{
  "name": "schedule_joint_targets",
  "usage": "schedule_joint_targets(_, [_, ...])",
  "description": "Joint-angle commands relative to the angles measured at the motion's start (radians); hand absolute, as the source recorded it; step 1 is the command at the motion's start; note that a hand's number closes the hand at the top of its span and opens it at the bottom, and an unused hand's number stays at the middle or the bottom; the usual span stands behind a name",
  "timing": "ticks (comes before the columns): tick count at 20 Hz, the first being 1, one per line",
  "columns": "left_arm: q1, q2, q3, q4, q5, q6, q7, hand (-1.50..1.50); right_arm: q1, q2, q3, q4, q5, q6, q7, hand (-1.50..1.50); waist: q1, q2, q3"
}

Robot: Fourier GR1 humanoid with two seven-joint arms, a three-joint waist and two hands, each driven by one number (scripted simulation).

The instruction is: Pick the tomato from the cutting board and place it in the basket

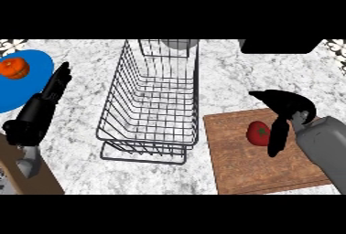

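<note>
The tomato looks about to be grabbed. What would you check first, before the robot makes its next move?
1. Tomato on the cutting board: ok.
2. Right hand beside the tomato, fingers arched above and to its right: ok.
3. Fingers closed round the tomato: not ok, not yet gripped.
4. Wire basket upright with an open top, left of the board: ok.
5. Left hand open and away from the basket: ok.
6. Hand height above the board: cannot tell.
</note>
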Motion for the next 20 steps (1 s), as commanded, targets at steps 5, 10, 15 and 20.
schedule_joint_targets(5, [0.020,-0.074,-0.001,0.027,-0.082,0.029,-0.072,0.00,0.041,0.101,-0.061,0.042,0.135,0.010,-0.045,-1.50,0.003,0.001,0.000])
schedule_joint_targets(10, [0.013,-0.046,0.035,-0.096,-0.056,-0.026,0.090,0.00,0.069,0.164,-0.098,0.023,0.181,0.006,-0.023,-1.50,0.005,0.000,0.000])
schedule_joint_targets(15, [0.002,-0.059,0.074,0.016,-0.071,-0.057,-0.018,0.00,0.135,0.157,-0.123,0.008,0.250,0.038,-0.087,-1.50,0.000,0.001,0.000])
schedule_joint_targets(20, [-0.026,-0.114,0.050,0.035,-0.113,-0.033,-0.003,0.00,0.141,0.164,-0.182,0.035,0.283,0.059,-0.123,-1.50,-0.001,0.001,0.000])
